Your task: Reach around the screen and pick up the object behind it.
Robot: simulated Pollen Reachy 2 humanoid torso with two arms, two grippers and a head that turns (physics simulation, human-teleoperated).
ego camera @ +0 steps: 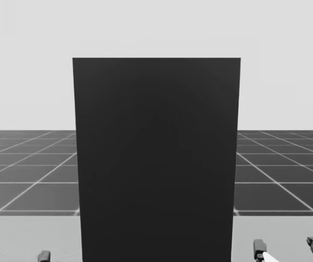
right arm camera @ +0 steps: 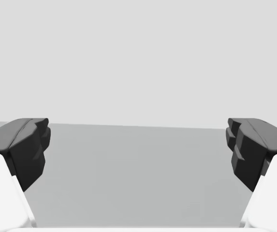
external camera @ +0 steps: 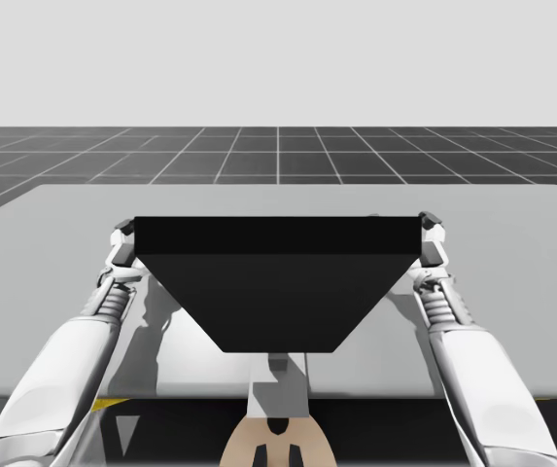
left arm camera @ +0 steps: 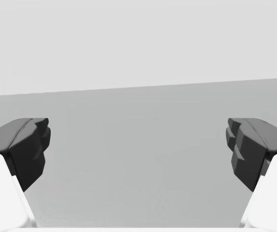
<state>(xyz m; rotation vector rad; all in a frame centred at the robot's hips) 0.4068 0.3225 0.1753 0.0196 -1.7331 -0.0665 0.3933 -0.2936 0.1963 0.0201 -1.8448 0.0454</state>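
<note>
The main hazard is that the robot would be reaching blind. The tall black screen (external camera: 278, 282) stands upright at the middle of the counter (external camera: 54, 253), close to its near edge. In the head view it hides all the counter behind it, so the object to be picked up, presumably behind the screen, cannot be seen or placed. An arm swinging round either side could catch the screen's upright edge with its forearm and tip or shove the panel, perhaps onto the object. A claw arriving unseen could also knock the object away rather than straddle it. Which side offers the shorter path cannot be judged from here.

The left claw (external camera: 125, 238) sits just beside the screen's left edge, and the right claw (external camera: 432, 233) just beside its right edge, neither clearly touching it. In the left wrist view the left claw (left arm camera: 138, 145) is spread wide with bare counter ahead of it and nothing in its grip. The right claw (right arm camera: 138, 145) is likewise spread wide and holds nothing.
</note>
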